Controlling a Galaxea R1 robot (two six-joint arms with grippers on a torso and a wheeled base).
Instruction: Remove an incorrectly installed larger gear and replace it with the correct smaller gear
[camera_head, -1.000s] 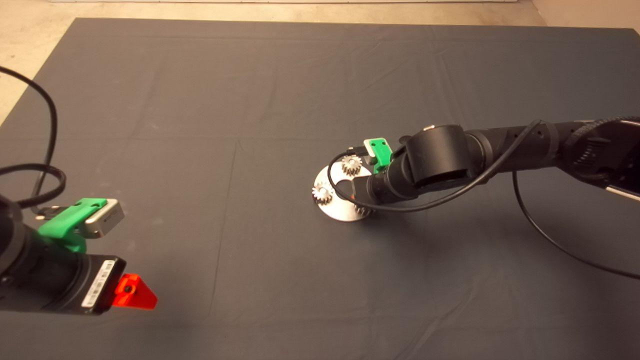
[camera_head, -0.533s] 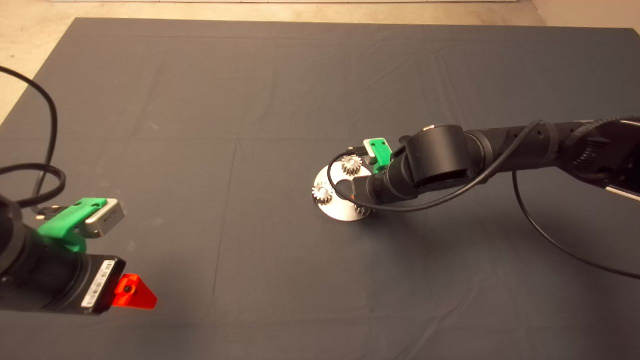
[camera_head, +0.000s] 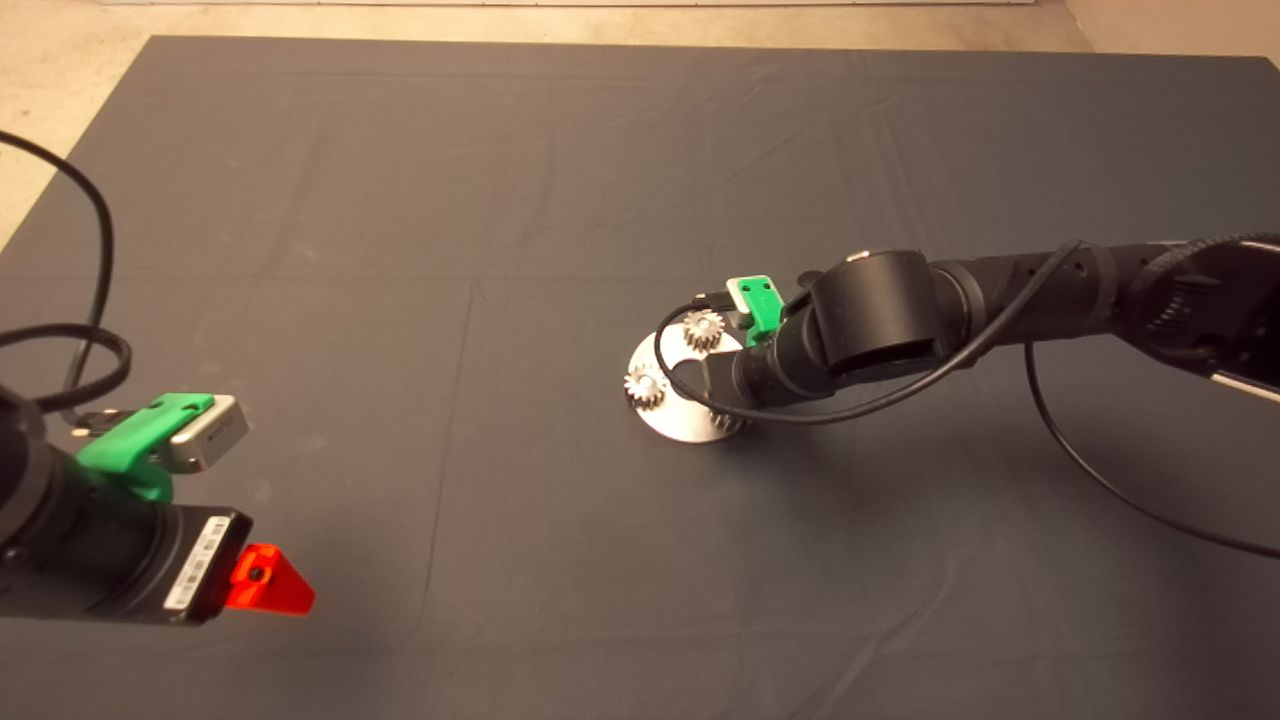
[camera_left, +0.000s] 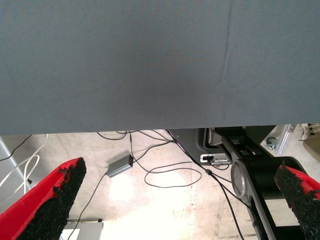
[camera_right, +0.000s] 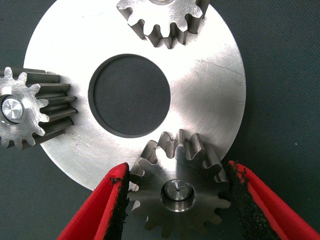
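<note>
A round steel plate (camera_right: 210, 85) with a centre hole lies mid-mat and carries three gears on pegs. The gear nearest me, dull grey with flared teeth, I take for the larger gear (camera_right: 177, 187); it sits on its peg at the plate's rim. My right gripper (camera_right: 177, 200) is low over it, and both black pads (camera_right: 119, 200) press its teeth from either side. In the head view the right wrist covers most of this gear (camera_head: 727, 421). The smaller gear is in view. My left gripper (camera_head: 270, 585) is parked open at the lower left.
Two paler gears (camera_head: 703, 330) (camera_head: 646, 387) stand on the plate's (camera_head: 680, 425) other pegs, away from my right fingers. A black cable (camera_head: 1100, 480) trails over the mat from the right arm. The left wrist view shows the mat edge (camera_left: 150, 127) and floor cables (camera_left: 165, 175).
The left arm has barely moved at the lower left. The right gripper, the plate and the gears have not moved.
</note>
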